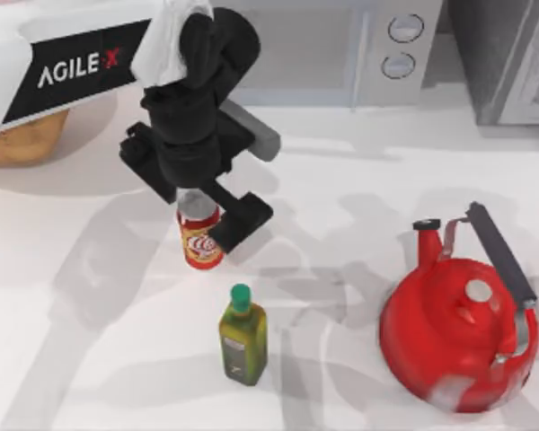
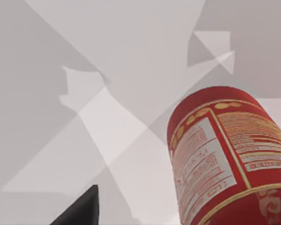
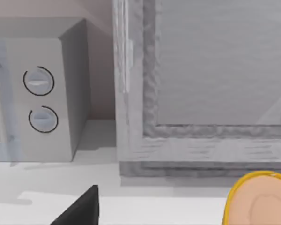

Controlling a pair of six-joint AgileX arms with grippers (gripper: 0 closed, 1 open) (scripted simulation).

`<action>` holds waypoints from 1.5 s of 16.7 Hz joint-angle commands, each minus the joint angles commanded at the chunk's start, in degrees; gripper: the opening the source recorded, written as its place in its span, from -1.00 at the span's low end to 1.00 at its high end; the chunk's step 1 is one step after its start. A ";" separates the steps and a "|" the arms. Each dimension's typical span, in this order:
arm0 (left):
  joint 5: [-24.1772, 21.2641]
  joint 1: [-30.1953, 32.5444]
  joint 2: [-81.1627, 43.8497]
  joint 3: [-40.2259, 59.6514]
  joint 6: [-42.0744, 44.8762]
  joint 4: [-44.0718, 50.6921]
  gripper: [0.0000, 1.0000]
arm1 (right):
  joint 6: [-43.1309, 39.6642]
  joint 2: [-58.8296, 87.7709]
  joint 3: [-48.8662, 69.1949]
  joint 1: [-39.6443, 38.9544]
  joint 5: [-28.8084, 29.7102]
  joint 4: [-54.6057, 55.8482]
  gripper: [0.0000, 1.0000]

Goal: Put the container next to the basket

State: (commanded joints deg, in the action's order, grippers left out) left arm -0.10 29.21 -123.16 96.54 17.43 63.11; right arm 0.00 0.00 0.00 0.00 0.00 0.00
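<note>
Can top (image 1: 194, 199) under left arm; basket (image 1: 22, 139) half-hidden.

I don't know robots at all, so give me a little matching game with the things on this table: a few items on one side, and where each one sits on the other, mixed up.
Things:
1. can
2. kettle
3. oil bottle
4. basket

Places:
A. far left edge, partly under the white arm
B. right side of the table
C. directly under the left gripper
D. front centre, standing alone

Pairs: 1-C, 2-B, 3-D, 4-A
</note>
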 joint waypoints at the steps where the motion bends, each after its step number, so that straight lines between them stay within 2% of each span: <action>1: 0.00 0.01 -0.19 -0.78 0.00 -0.84 1.00 | 0.00 0.00 0.00 0.00 0.00 0.00 1.00; 5: 0.00 0.01 -0.25 -1.00 0.00 -1.08 1.00 | 0.00 0.00 0.00 0.00 0.00 0.00 1.00; 18: 0.00 0.01 -0.25 -1.00 0.00 -1.08 -0.96 | 0.00 0.00 0.00 0.00 0.00 0.00 1.00; 25: 0.00 0.01 -0.25 -1.00 0.00 -1.08 -1.00 | 0.00 0.00 0.00 0.00 0.00 0.00 1.00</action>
State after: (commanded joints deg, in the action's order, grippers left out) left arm -0.10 29.22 -123.41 95.54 17.44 62.03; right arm 0.00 0.00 0.00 0.00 0.00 0.00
